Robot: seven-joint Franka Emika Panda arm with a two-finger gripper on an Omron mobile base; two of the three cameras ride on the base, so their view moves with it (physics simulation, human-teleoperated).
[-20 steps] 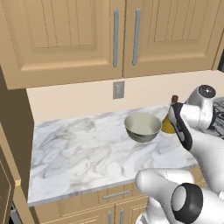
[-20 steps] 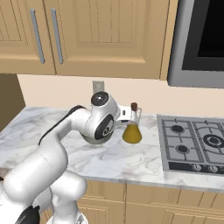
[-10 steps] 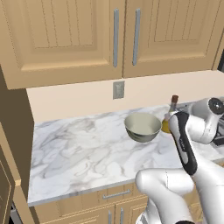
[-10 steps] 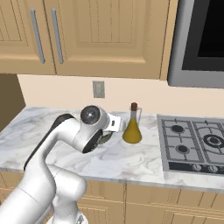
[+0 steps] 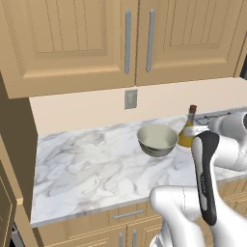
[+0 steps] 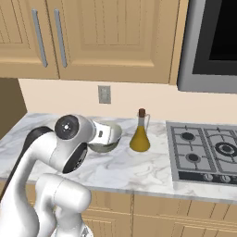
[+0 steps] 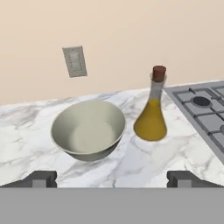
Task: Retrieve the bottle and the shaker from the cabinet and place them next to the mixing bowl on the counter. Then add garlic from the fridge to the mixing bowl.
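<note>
One of my three fetches looks done: my gripper has drawn back with jaws spread wide and empty, leaving the bottle upright on the counter just beside the mixing bowl, so the shaker comes next.

Arm hides mixing bowl left side
</note>
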